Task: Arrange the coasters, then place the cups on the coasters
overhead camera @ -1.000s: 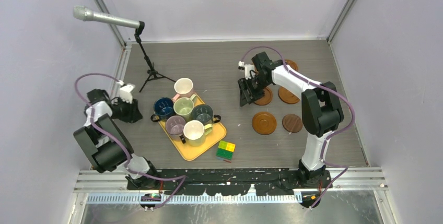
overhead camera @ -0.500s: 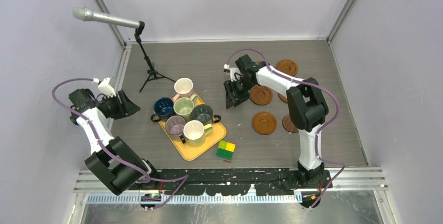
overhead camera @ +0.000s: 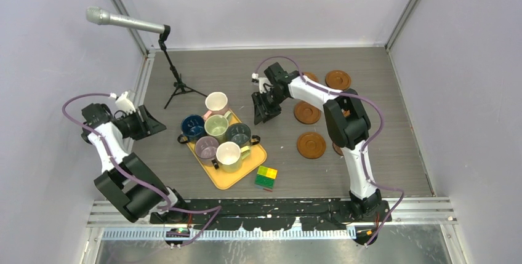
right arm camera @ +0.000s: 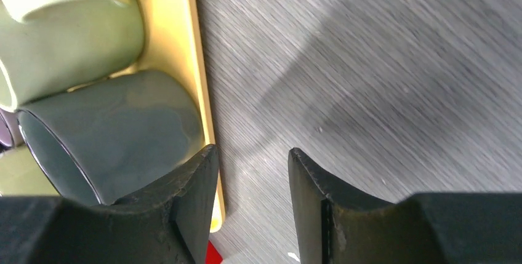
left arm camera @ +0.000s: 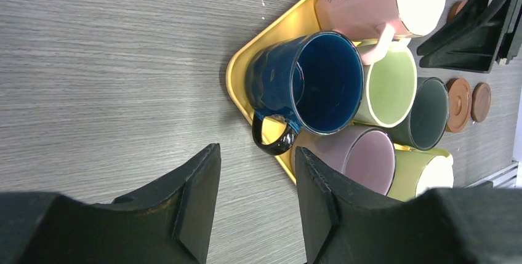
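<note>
We've swung the right gripper (overhead camera: 263,114) left, off the coasters (overhead camera: 311,144), beside the tray (overhead camera: 231,180); jaws narrowly apart, empty. Left gripper (overhead camera: 155,127) likewise, facing the cups (overhead camera: 216,127).

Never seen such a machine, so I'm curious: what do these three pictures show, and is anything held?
Two white-and-black robot arms, left arm and right arm, stand bolted to a grey table. One picture looks down from above; the others come from a camera on each wrist, showing left arm's black fingers and right arm's black fingers. On the table: a yellow-orange tray of six ceramic mugs, round brown wooden coasters, a yellow-green block, a microphone on a stand. Both pairs are apart, holding nothing.
</note>
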{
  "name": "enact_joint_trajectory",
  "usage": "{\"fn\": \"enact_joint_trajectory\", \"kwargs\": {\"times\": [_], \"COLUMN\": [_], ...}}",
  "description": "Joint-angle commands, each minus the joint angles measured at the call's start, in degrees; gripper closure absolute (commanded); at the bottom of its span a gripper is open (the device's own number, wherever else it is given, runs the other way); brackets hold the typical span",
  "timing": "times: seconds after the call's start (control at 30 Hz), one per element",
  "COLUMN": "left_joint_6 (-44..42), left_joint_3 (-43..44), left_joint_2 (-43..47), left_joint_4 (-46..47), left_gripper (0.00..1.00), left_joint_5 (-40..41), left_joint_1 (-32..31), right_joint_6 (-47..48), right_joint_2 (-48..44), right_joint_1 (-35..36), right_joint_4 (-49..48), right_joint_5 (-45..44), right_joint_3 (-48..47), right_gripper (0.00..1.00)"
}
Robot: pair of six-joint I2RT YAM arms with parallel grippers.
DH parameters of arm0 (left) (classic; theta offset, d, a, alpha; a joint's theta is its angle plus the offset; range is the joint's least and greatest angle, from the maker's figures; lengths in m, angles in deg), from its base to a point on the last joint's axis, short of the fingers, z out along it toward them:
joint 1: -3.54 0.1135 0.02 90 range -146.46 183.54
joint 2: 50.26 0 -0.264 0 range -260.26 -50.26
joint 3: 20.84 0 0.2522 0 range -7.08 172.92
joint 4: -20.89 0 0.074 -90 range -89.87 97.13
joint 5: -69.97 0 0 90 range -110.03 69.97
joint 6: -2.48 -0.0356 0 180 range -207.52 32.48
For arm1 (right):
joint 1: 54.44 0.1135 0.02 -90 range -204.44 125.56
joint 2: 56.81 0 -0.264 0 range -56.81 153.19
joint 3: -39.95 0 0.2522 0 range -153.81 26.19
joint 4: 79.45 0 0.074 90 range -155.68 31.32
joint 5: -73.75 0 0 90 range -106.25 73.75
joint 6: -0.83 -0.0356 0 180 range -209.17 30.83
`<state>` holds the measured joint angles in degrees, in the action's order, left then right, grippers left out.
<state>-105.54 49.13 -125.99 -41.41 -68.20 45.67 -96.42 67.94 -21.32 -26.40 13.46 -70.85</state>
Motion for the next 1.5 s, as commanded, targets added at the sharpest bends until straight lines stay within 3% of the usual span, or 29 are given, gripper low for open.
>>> {"fn": "enact_joint_trajectory", "kwargs": {"times": [0.0,0.67,0.97,1.1,1.47], "left_joint_6": [0.91,1.57,1.56,1.49,2.58], "left_joint_3": [-0.31,-0.16,-0.04,0.03,0.21], "left_joint_2": [2.65,2.31,1.87,1.77,1.23], "left_joint_4": [1.26,1.33,1.51,1.59,2.12], "left_gripper": [0.50,0.47,0.47,0.47,0.46], "left_joint_5": [-2.02,-2.65,-2.55,-2.47,-2.11], "left_joint_1": [0.14,0.28,0.23,0.26,0.24], "right_joint_6": [-3.14,-8.08,-7.66,-7.23,-10.51], "right_joint_2": [2.19,11.23,11.58,10.60,6.43], "right_joint_1": [2.24,6.89,7.00,6.95,3.52], "right_joint_4": [-2.84,-4.40,-3.87,-3.43,-5.24], "right_joint_5": [1.84,3.68,-0.58,-2.99,-11.69], "right_joint_3": [-5.09,-11.08,-9.56,-9.08,-6.11], "right_gripper": [0.49,0.59,0.78,0.98,1.00]}}
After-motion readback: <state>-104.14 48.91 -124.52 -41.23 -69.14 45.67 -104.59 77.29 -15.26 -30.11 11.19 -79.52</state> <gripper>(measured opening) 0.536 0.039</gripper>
